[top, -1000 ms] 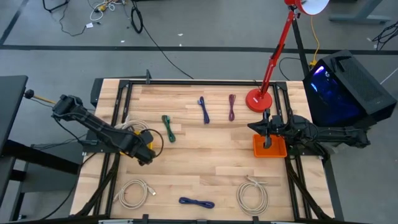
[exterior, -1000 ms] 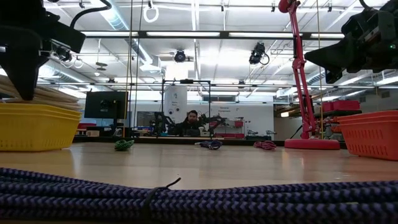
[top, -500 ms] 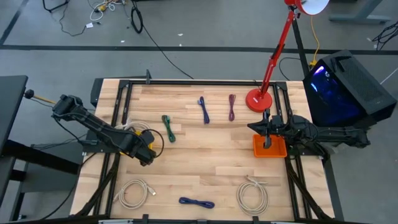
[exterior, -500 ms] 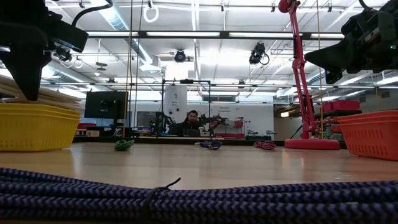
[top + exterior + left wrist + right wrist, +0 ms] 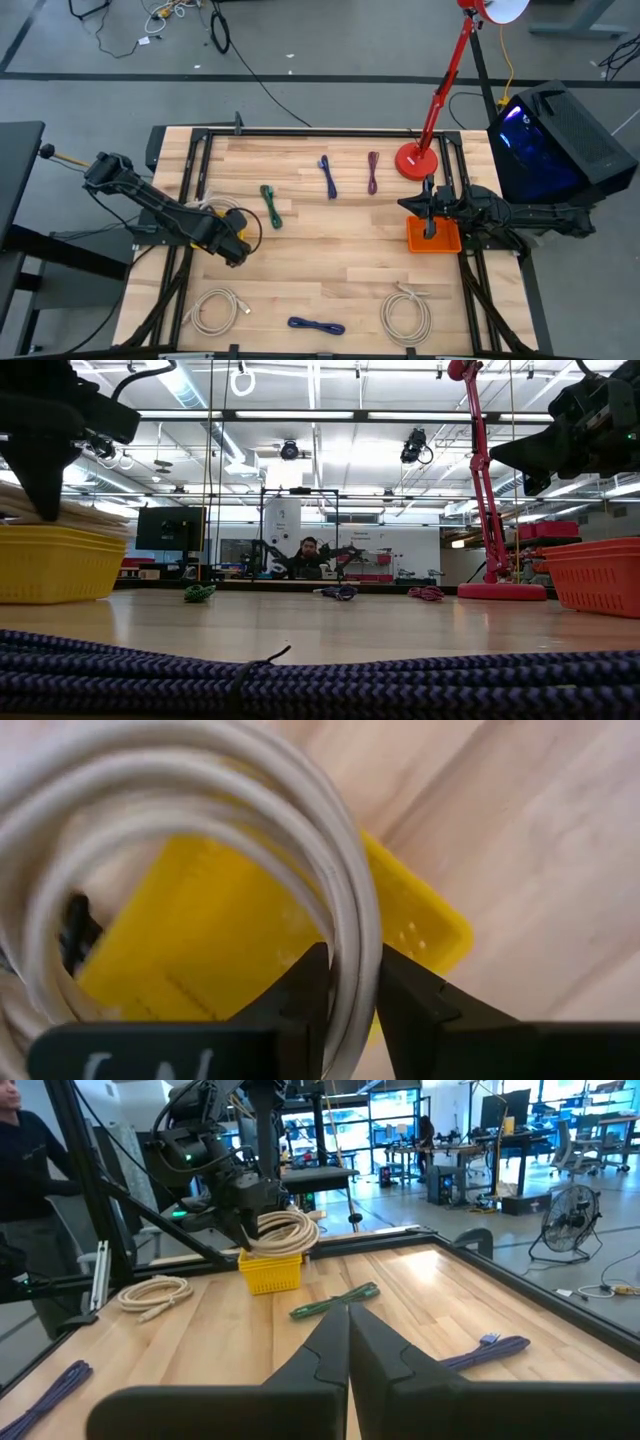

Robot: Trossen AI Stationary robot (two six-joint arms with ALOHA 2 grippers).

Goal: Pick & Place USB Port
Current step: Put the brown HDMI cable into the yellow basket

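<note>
Left gripper (image 5: 345, 982) at centre left of the high view, clamped on a white cable (image 5: 200, 810) coil over the yellow basket (image 5: 250, 950). Right gripper (image 5: 348, 1342) pressed closed, empty, above the orange basket (image 5: 433, 237) at centre right.

The left arm reaches from the table's left edge inward, its links folded low, and its wrist ends over the yellow basket (image 5: 222, 226). The left gripper (image 5: 345, 982) points down at that basket, its two dark fingers (image 5: 306, 988) pinched on the white cable coil (image 5: 200, 800), a strand running up between them. The right arm comes in from the right side of the table, stretched out nearly level, its wrist over the orange basket (image 5: 433, 236), well apart from the yellow basket across the table. The right gripper (image 5: 348, 1320) has its fingers pressed together, tips meeting, facing toward the yellow basket
</note>
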